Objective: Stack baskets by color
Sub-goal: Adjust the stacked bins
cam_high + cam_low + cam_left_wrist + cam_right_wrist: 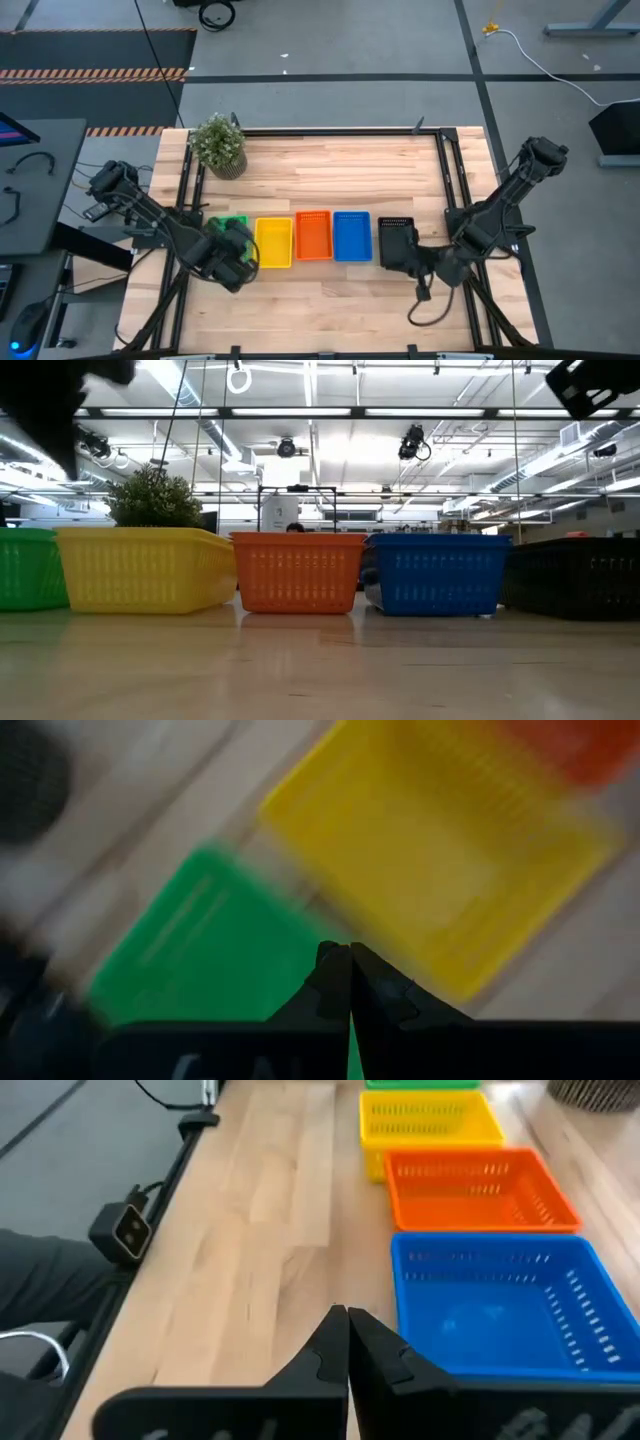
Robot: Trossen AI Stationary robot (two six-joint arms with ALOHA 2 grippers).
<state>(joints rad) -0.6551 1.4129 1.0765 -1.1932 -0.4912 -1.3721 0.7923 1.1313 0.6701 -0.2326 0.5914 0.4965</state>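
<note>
Below closed left jaws, green basket [200,955]

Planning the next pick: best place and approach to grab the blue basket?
Take the blue basket by a short-end rim, coming from above: its long sides sit close to the orange basket and black basket, while both ends are clear. The thin upright slotted wall suits a pinch. The right claw, shut, is probably the handier one.

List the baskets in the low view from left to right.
Green basket → yellow basket → orange basket → blue basket → black basket.
</note>
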